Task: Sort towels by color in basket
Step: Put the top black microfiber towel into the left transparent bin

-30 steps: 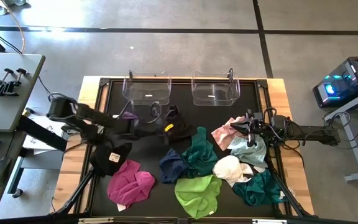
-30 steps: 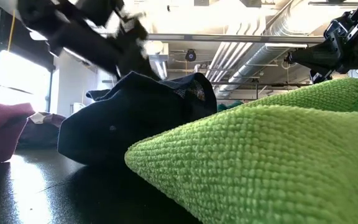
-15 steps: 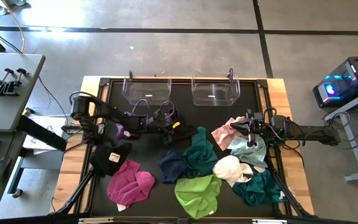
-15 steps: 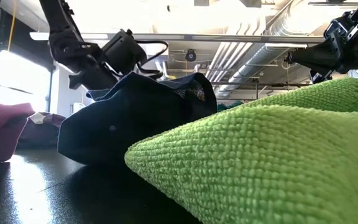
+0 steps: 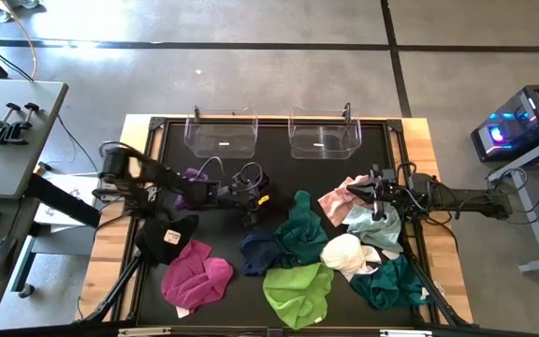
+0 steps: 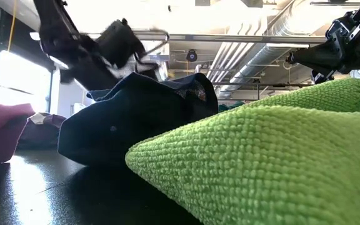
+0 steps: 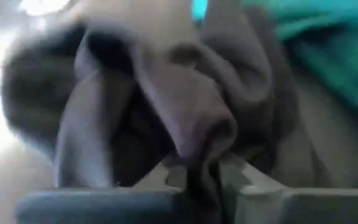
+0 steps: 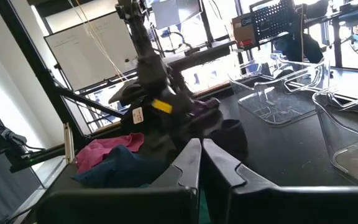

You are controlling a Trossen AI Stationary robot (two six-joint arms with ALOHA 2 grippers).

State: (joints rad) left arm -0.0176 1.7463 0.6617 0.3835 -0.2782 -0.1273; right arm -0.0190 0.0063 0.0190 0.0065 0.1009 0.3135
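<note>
Black cloth, soft and crumpled, was what the left end effector (image 7: 197,177) had pinched: in the left wrist view a dark fold of the black towel (image 5: 255,195) stood bunched up between its two fingers, which were pressed nearly together on it. The grab looked made, so the step in hand was the pick of a dark piece. The next move called for a lift clear of the heap, then a carry to one of the two clear plastic baskets (image 5: 221,134) beyond the end effector, both of which looked bare inside.

A purple towel (image 5: 193,177) lay just behind that end effector, a teal terry towel (image 5: 299,229) just ahead of it. Farther toward the table's near edge sat a navy towel (image 5: 258,249), a magenta one (image 5: 197,277) and a nubbly, loop-woven lime green towel (image 6: 261,156).

The right end effector (image 8: 201,165) waited with fingers pressed together and empty, hanging over a pale mint towel (image 5: 374,227), beside a pink one (image 5: 342,197) and a rounded white bundle (image 5: 347,253).
</note>
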